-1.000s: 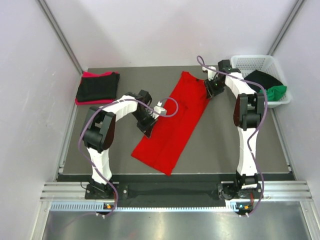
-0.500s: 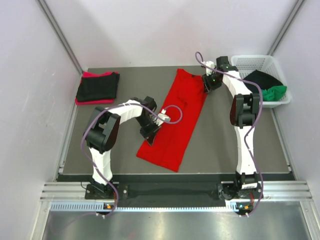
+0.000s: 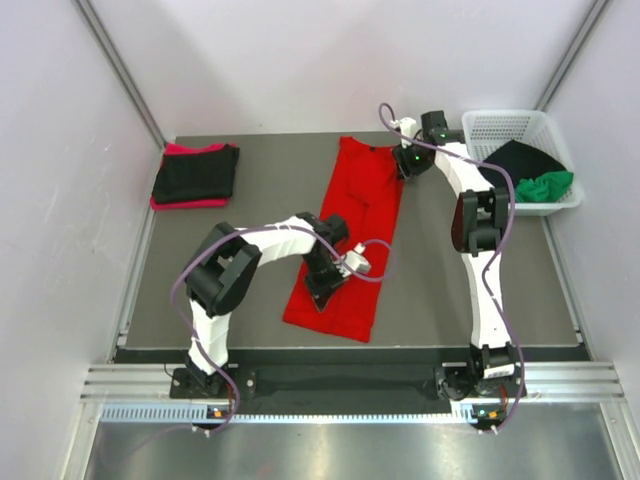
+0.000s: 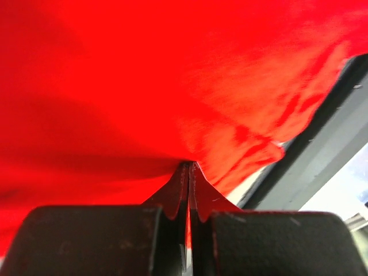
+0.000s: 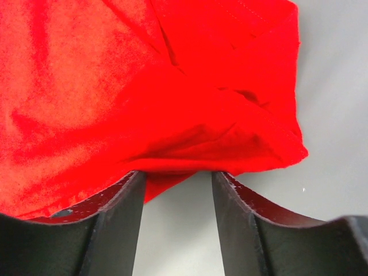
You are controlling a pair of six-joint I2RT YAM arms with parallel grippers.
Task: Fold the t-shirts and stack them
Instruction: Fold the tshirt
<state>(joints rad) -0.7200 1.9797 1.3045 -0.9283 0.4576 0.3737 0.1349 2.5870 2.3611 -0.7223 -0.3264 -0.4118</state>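
A bright red t-shirt [image 3: 355, 225] lies as a long narrow strip down the middle of the grey mat, from the far edge towards the near edge. My left gripper [image 3: 325, 282] sits on its near left part, shut and pressing on top of the red cloth [image 4: 144, 103]; a sliver of cloth shows between its fingers [image 4: 172, 195]. My right gripper [image 3: 406, 165] is at the shirt's far right corner, jaws open, with the red cloth's edge [image 5: 218, 132] lying across its fingertips [image 5: 123, 192]. A folded black t-shirt [image 3: 198, 170] lies on a pinkish red one [image 3: 180, 203] at the far left.
A white lattice basket [image 3: 500, 125] stands at the far right with a black t-shirt [image 3: 522, 157] and a green one [image 3: 552, 185] in it. Grey walls close in both sides. A metal rail runs along the near edge.
My left gripper has dragged the shirt's left edge rightward and nearer, so the strip is straighter. My right gripper has slid left along the far edge and now stands open.
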